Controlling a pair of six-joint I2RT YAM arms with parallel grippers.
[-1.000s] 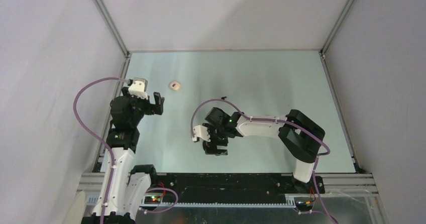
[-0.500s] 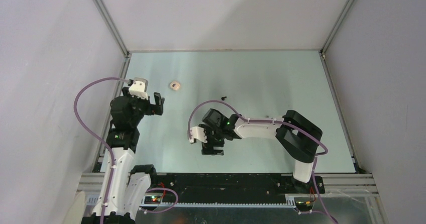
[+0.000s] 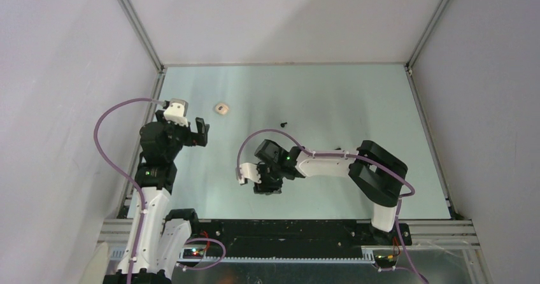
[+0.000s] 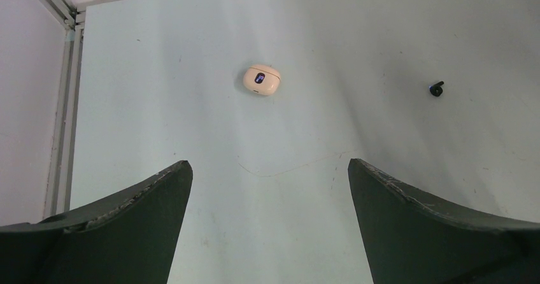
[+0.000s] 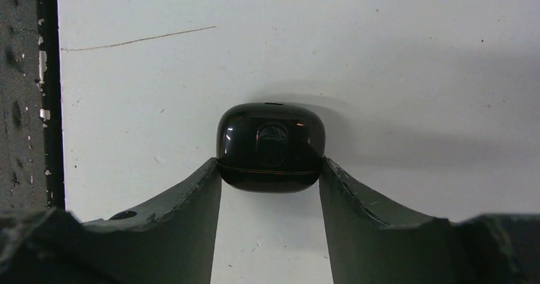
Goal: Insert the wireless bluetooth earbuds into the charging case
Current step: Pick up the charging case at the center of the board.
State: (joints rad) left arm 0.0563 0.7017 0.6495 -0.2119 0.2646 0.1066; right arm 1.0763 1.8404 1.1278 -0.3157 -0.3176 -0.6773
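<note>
Grasp step in hand: right gripper (image 5: 269, 164) pinches the closed black charging case (image 5: 270, 145) at the worktop (image 5: 382, 55) front edge. Spread and empty, the left gripper (image 4: 267, 169) hovers. One black earbud (image 4: 436, 89) lies loose, well apart. Judged next: opening the case.

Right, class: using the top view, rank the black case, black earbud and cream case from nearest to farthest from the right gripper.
1. black case: held between the right gripper fingers, as the wrist view shows.
2. black earbud: beyond it, mid-table.
3. cream case: farthest, back left.
</note>
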